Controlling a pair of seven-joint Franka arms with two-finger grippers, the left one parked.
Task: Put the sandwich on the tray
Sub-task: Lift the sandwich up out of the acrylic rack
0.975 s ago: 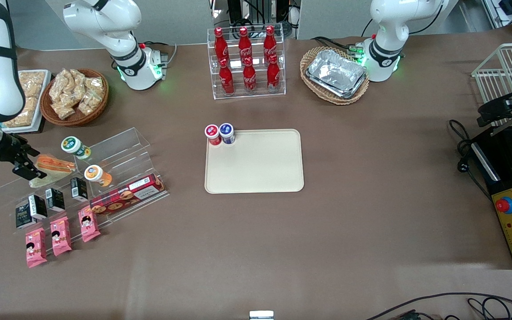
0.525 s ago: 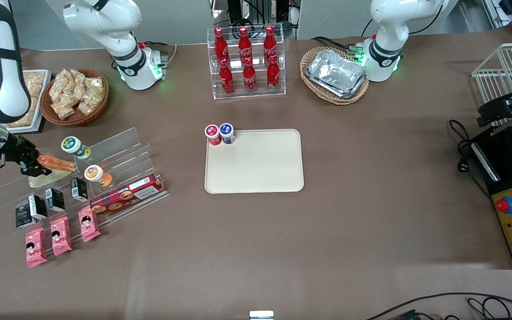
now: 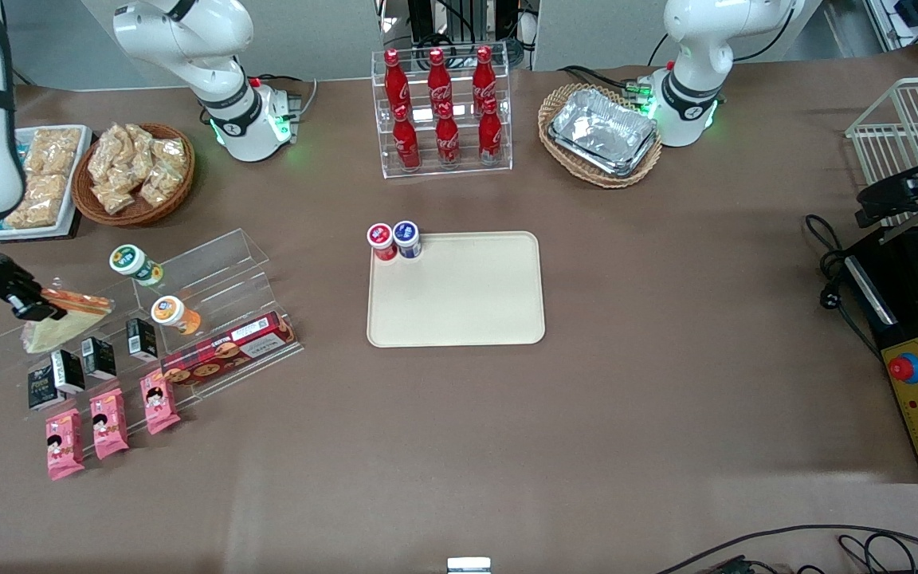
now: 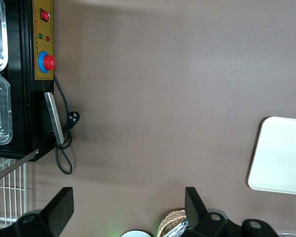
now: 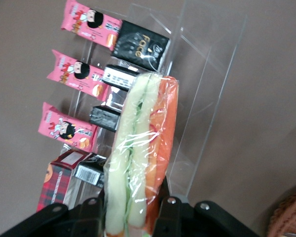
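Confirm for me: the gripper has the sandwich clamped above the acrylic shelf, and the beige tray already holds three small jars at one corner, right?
Not quite. The gripper does hold the sandwich above the acrylic shelf, but the front view shows only two small jars at the beige tray corner, one red-lidded and one blue-lidded.

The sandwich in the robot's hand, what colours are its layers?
Pale bread with green and orange filling on the sandwich, clearest in the right wrist view, gripped by the hand.

Sandwich [image 5: 140, 153]: pale bread, green and orange layers, clear wrap. Tray [image 3: 459, 307]: plain cream-beige. Snack packets [image 5: 69, 131]: pink, cartoon girl print. Cola bottles [image 3: 441, 112]: red. Bench [image 3: 586, 414]: brown. Tool [image 5: 130, 210]: black.
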